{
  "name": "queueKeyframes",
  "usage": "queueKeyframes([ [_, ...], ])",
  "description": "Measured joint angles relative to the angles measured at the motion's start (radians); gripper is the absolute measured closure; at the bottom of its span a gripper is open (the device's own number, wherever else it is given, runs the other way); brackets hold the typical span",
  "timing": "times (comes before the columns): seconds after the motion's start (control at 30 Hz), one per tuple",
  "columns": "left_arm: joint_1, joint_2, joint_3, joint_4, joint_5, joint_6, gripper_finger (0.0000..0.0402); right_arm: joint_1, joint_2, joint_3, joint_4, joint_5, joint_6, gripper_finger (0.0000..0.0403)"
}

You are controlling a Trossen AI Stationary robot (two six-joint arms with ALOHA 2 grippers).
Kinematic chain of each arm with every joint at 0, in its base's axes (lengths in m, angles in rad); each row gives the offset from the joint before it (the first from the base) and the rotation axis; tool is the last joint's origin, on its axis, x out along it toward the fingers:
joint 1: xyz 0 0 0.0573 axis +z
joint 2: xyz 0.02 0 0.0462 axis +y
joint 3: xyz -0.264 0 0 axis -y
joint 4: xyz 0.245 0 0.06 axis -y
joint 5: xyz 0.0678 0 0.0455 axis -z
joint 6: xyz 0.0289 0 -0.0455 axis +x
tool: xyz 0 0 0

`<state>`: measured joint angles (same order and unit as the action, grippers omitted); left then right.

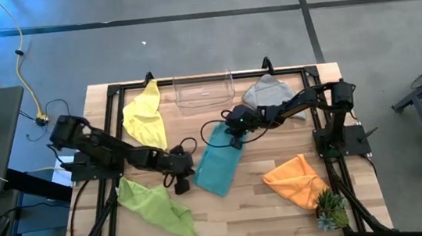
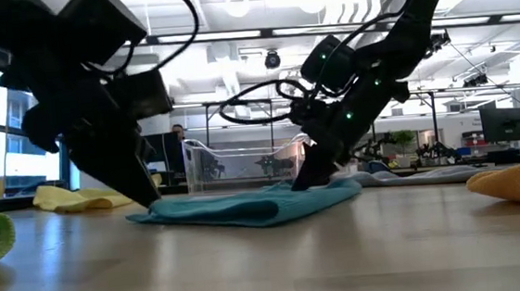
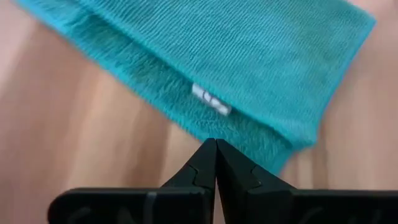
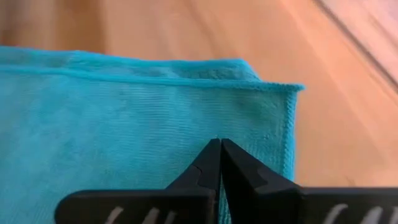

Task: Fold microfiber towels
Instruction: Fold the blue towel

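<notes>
Teal towel (image 1: 220,164) lay in the middle of the table, folded into a long strip with one layer on top of another. It looked like the fold was part done, and both claws were there to keep the cloth flat or to get ready for the next fold. The left gripper (image 1: 180,185) was down at the table just beside the near left corner of the strip, with its fingers pressed together and nothing between them. The right gripper (image 1: 234,137) was down at the far end of the strip, fingers pressed together too, with the tips over the cloth near its stitched corner; I could not tell if any cloth was pinched. A small white tag (image 3: 210,100) was sewn at the folded edge, but its writing was too small to read. The other towels waited around it, likely for their turn: yellow (image 1: 145,115) at the far left, lime (image 1: 156,208) at the near left, grey (image 1: 266,91) at the far right, orange (image 1: 297,180) at the near right. A clear bin (image 1: 203,90) stood at the far edge, and a small plant (image 1: 332,211) sat by the orange towel.
</notes>
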<state>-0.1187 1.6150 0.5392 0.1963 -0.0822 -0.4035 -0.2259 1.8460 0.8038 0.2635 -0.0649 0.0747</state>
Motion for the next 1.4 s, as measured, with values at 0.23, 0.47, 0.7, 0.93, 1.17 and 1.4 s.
queueKeyframes([
  [0.23,-0.001,0.151,0.002,0.309,0.09,-0.043,0.0402,0.002,-0.03,0.051,-0.069,-0.055,-0.053,0.0396],
  [0.47,-0.006,0.253,0.071,0.406,0.13,-0.029,0.0402,0.094,-0.109,0.057,-0.15,-0.051,0.024,0.0396],
  [0.7,-0.006,0.281,0.142,0.35,0.218,0.095,0.0401,0.235,-0.107,0.057,-0.19,0.022,0.137,0.0379],
  [0.93,-0.03,0.097,0.14,0.143,0.184,0.237,0.0395,0.329,-0.107,0.057,-0.226,0.091,0.19,0.0299],
  [1.17,-0.112,0.095,0.16,0.161,0.104,0.36,0.0333,0.404,-0.107,0.057,-0.232,0.154,0.223,0.0254],
  [1.4,-0.156,0.201,0.232,0.171,-0.022,0.446,0.0255,0.472,-0.165,0.056,-0.25,0.188,0.258,0.0249],
])
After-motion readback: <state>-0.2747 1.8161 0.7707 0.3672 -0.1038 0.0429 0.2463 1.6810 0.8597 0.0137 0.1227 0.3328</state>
